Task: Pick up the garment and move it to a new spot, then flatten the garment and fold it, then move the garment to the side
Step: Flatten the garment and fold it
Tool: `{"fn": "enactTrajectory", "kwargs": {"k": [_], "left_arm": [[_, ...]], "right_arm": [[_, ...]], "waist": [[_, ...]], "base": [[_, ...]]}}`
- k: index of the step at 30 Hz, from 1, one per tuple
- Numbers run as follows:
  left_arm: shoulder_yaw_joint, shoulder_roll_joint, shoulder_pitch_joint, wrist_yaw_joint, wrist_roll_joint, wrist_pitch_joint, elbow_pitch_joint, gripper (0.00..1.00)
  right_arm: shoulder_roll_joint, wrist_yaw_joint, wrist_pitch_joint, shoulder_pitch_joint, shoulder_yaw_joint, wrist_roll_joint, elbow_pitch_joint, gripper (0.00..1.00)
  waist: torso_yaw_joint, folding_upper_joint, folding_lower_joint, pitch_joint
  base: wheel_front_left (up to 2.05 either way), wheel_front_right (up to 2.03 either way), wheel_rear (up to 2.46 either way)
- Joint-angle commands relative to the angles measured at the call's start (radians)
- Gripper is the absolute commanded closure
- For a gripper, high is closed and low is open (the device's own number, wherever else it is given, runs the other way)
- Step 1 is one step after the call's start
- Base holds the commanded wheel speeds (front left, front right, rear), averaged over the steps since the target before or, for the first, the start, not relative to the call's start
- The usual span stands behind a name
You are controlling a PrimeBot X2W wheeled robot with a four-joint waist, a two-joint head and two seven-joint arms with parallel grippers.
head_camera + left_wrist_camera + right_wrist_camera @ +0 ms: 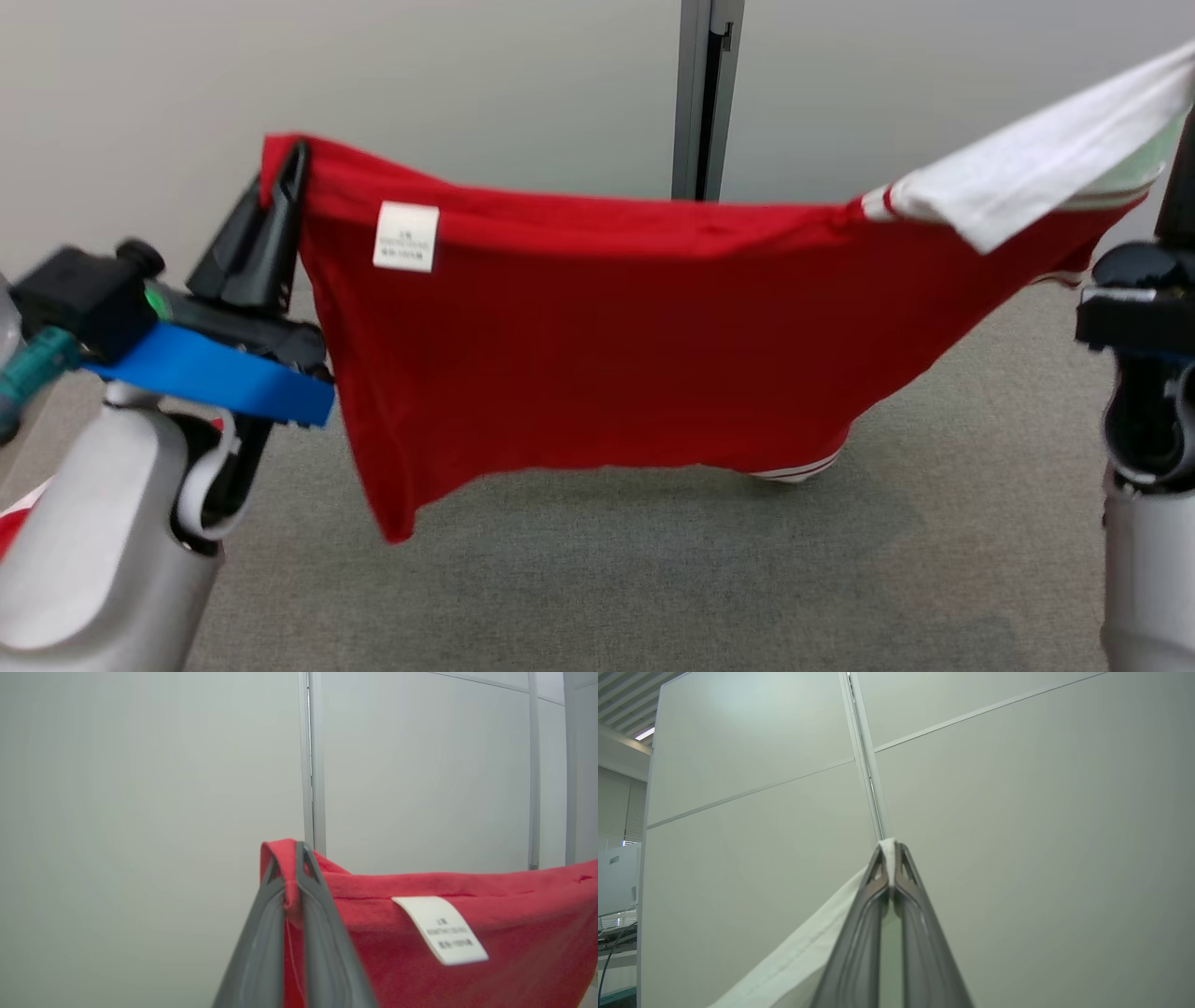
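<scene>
Grey carpet lies below the red garment, stretched midair between left gripper and right gripper, jaws clamped on its ends. Pickup looks done; placing, flattening, folding remain.

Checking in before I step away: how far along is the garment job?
Done: the garment is picked up. In hand: the left gripper and right gripper each pinch one end, holding it spread in the air. Left: laying it flat, folding, moving it aside.

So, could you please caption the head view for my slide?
Red garment stretched in the air between left gripper and right gripper, above grey carpet.
</scene>
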Motion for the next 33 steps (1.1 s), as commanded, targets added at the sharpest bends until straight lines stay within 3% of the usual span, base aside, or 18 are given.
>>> {"fn": "enactTrajectory", "kwargs": {"k": [1, 6, 11, 19, 25, 28, 33], "left_arm": [[0.007, 0.011, -0.034, 0.003, -0.008, 0.023, -0.017, 1.00], [0.028, 0.052, -0.153, 0.016, -0.018, 0.132, -0.052, 1.00], [0.034, 0.062, -0.241, 0.013, -0.037, 0.179, -0.003, 1.00], [0.066, 0.043, -0.449, 0.005, -0.042, 0.077, 0.175, 1.00], [0.085, 0.027, -0.621, -0.001, -0.057, -0.049, 0.291, 1.00], [0.069, 0.021, -0.623, 0.002, -0.075, -0.077, 0.326, 1.00], [0.017, 0.029, -0.472, 0.001, -0.129, -0.091, 0.377, 1.00]], "right_arm": [[-0.019, 0.000, 0.020, -0.042, 0.002, -0.007, -0.013, 1.00], [-0.072, 0.000, 0.108, -0.200, 0.037, -0.052, -0.012, 1.00], [-0.092, 0.000, 0.133, -0.342, 0.086, -0.130, 0.070, 1.00], [-0.029, 0.000, 0.064, -0.636, 0.018, -0.332, 0.284, 1.00], [0.000, 0.000, 0.006, -0.845, -0.058, -0.463, 0.360, 1.00], [0.009, 0.000, -0.012, -0.860, -0.085, -0.481, 0.377, 1.00], [0.021, 0.000, -0.030, -0.702, -0.104, -0.446, 0.368, 1.00]], "waist": [[0.000, 0.0000, 0.0000, 0.001], [0.000, 0.0000, 0.0000, 0.028], [0.008, 0.0000, 0.0000, 0.107], [0.008, 0.0000, 0.0000, 0.261], [-0.002, 0.0000, 0.0000, 0.337], [-0.011, 0.0000, 0.0000, 0.354], [-0.033, 0.0000, 0.0000, 0.363]], "base": [[0.00, 0.00, 0.00], [0.00, 0.00, 0.00], [0.00, 0.00, 0.00], [0.00, 0.00, 0.00], [0.00, 0.00, 0.00], [0.00, 0.00, 0.00], [0.00, 0.00, 0.00]]}}
